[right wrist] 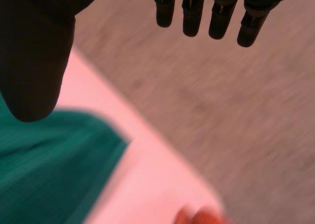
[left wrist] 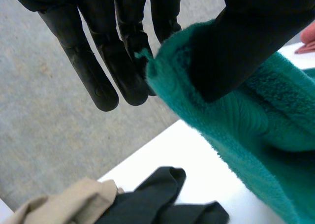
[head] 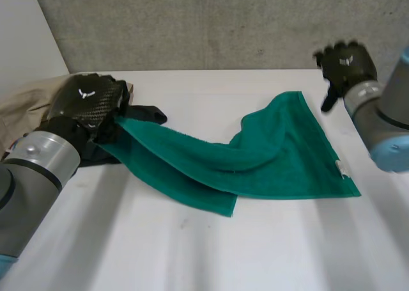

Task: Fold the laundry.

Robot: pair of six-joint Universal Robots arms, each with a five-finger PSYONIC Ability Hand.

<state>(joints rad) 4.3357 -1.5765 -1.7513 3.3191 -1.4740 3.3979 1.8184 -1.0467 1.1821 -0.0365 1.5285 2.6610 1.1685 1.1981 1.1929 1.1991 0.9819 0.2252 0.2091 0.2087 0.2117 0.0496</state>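
**Green towel held at one corner by the left hand, right hand clear of it**

The green towel (head: 255, 157) lies across the middle of the white table (head: 192, 252), rumpled and partly doubled over. Its right part rests flat, with a small white label (head: 340, 168) at the edge. Its middle sags in a crease. Its left end rises off the table toward the left hand (head: 89, 99). Below that raised end, a second layer of the towel lies on the table.

The left hand has the towel by its left corner. In the left wrist view the thumb (left wrist: 246, 42) presses into the towel's hem (left wrist: 172, 81) against the straight fingers (left wrist: 98, 61), so the corner is pinched between them.

The right hand (head: 345, 62) is raised beyond the towel's far right corner, apart from the cloth. In the right wrist view its fingers (right wrist: 211, 12) are straight and spread well away from the thumb (right wrist: 34, 51), holding nothing. The towel's edge (right wrist: 44, 170) lies below the thumb without touching it.

Just past the towel's left end, beside the left hand, a black garment (head: 150, 114) lies bunched on the table. A beige garment (head: 25, 102) is heaped next to it, farther from the towel. Behind the towel, a grey concrete wall (head: 192, 22) runs along the table's far edge.
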